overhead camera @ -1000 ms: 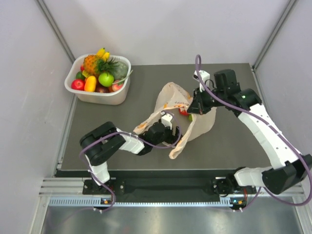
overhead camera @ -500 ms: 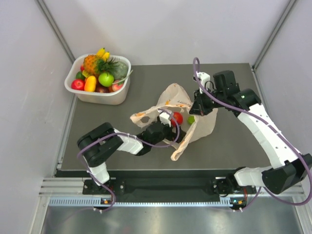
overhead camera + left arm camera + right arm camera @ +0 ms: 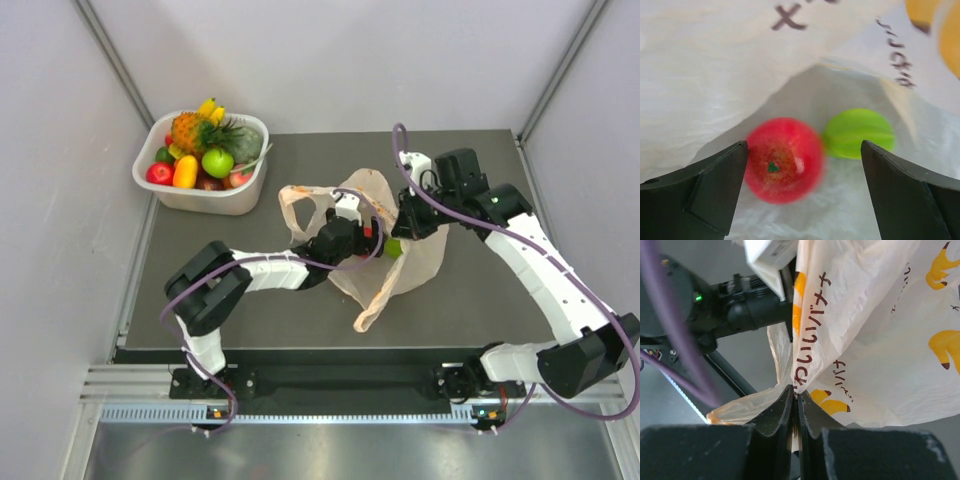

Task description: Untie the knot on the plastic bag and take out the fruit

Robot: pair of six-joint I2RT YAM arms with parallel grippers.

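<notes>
The plastic bag (image 3: pixel 405 272) lies mid-table, peach-orange with its mouth pulled open; the knot is out of view. My left gripper (image 3: pixel 366 229) reaches into the mouth, open. In the left wrist view its gripper (image 3: pixel 804 148) has wide jaws, and a red fruit (image 3: pixel 784 166) lies between them near the left finger (image 3: pixel 715 185). A green fruit (image 3: pixel 858 133) sits just right of it on the film. My right gripper (image 3: pixel 408 222) holds the bag's upper edge. In the right wrist view that gripper (image 3: pixel 796 390) is shut on a fold of bag film (image 3: pixel 865 315).
A white tub (image 3: pixel 212 201) at the back left holds a pineapple, a green apple and several other toy fruit. One loose handle loop (image 3: pixel 300 205) of the bag lies on the dark mat left of my left wrist. Enclosure walls close both sides.
My left gripper has opened fully and moved back and up into the bag's mouth. The handle loop swung toward the back. The right gripper sank slightly, still holding the film.
</notes>
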